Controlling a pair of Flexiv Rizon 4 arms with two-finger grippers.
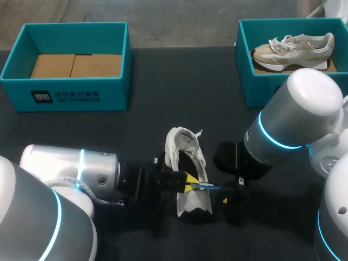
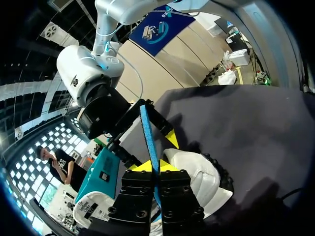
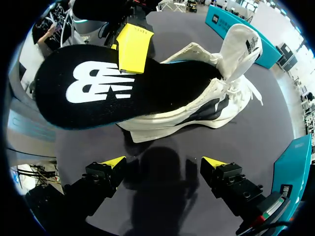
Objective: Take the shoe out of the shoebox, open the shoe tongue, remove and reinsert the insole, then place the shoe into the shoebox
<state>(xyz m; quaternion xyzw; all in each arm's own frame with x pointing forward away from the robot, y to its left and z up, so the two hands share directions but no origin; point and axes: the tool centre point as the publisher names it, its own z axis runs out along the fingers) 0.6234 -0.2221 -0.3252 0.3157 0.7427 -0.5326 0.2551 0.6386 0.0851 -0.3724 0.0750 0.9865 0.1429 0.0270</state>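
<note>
The white shoe (image 1: pixel 184 145) lies on the worktop (image 1: pixel 163 98) between the two arms. The left claw (image 2: pixel 156 167) is pinched narrow on the insole (image 3: pixel 88 91), which sticks out of the shoe's opening. The right claw (image 3: pixel 164 162) is spread wide just beside the shoe, gripping nothing. Both boxes (image 1: pixel 65 92) stand well beyond the shoe.

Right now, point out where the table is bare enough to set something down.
Widest bare patch: dark table between the cardboard-floored teal shoebox and the other teal shoebox, holding a beige sneaker. Also free: the strip between first box and left arm. Crowded: around the white sneaker, with left hand and right hand beside it.
</note>
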